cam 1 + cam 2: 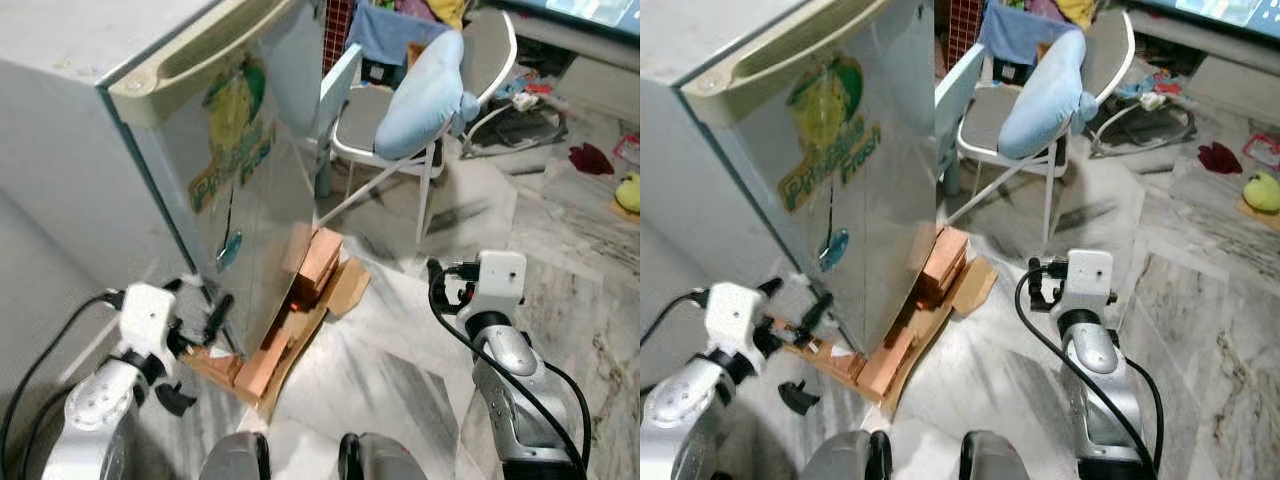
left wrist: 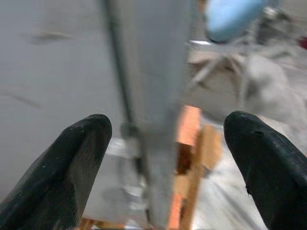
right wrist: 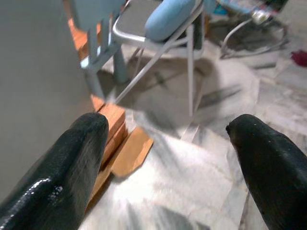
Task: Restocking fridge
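Observation:
A small grey fridge (image 1: 255, 190) stands before me with its door shut; the door carries a green sticker (image 1: 235, 140) and a cream handle (image 1: 190, 60) along its top. My left gripper (image 1: 197, 355) is open, low at the fridge's near bottom corner. In the left wrist view its fingers (image 2: 72, 163) stand either side of the door's edge without touching it. My right gripper (image 3: 168, 124) is open and holds nothing. It hangs over the marble floor, well to the right of the fridge.
Orange bricks (image 1: 315, 265) and a piece of cardboard (image 1: 345, 285) prop up the fridge's base. Behind it stands a metal folding chair (image 1: 360, 115) with a light blue pillow (image 1: 425, 95). A red cloth (image 1: 590, 157) and a yellow toy (image 1: 628, 190) lie at far right.

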Tool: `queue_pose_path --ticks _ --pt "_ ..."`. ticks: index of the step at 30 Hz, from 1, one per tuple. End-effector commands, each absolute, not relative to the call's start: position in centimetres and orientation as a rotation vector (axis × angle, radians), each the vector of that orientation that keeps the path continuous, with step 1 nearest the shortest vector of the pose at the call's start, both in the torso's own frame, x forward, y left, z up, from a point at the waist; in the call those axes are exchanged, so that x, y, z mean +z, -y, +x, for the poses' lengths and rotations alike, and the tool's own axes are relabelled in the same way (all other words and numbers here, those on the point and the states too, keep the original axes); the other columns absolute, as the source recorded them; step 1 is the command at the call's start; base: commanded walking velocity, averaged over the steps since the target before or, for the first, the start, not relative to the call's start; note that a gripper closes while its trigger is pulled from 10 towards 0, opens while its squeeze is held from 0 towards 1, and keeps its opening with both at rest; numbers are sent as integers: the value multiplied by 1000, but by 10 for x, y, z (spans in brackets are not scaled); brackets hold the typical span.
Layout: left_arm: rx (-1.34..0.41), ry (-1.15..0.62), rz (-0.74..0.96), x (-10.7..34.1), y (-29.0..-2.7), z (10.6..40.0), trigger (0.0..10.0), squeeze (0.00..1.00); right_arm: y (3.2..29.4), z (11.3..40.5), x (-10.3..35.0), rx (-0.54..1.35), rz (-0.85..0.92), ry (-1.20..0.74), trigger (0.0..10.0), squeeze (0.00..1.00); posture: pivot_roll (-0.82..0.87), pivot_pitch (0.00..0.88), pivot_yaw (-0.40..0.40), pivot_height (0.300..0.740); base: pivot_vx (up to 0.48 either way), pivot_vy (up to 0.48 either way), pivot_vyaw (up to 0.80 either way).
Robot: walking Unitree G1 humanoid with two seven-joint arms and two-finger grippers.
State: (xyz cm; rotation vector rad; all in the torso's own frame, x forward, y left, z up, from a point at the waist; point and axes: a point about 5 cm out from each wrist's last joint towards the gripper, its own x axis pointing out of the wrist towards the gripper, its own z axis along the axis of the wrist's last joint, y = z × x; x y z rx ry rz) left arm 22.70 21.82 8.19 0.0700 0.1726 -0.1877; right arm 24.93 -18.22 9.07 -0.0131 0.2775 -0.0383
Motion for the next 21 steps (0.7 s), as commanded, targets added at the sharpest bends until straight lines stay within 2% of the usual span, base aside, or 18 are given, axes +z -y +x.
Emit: queue_pose_path --ticks 1,8,12,15,21 --pt "-64 -178 40 80 -236 230 10000 0 178 239 94 20 -19 -309 10000 0 14 124 -48 740 0 0 0" --pt "17 -178 23 81 -251 238 10000 0 191 209 83 31 -71 -402 10000 0 -12 130 -51 740 0 0 0" --pt "-7 -187 15 79 -246 242 10000 0 192 208 82 25 -70 -410 10000 0 -15 131 -51 740 0 0 0" --pt "-103 -203 -1 78 -227 251 10000 0 189 208 84 25 -70 -411 10000 0 -19 127 -53 740 0 0 0" --pt "-383 -149 20 91 -170 267 10000 0 191 203 85 -18 -66 -409 10000 0 -27 114 -58 740 0 0 0"
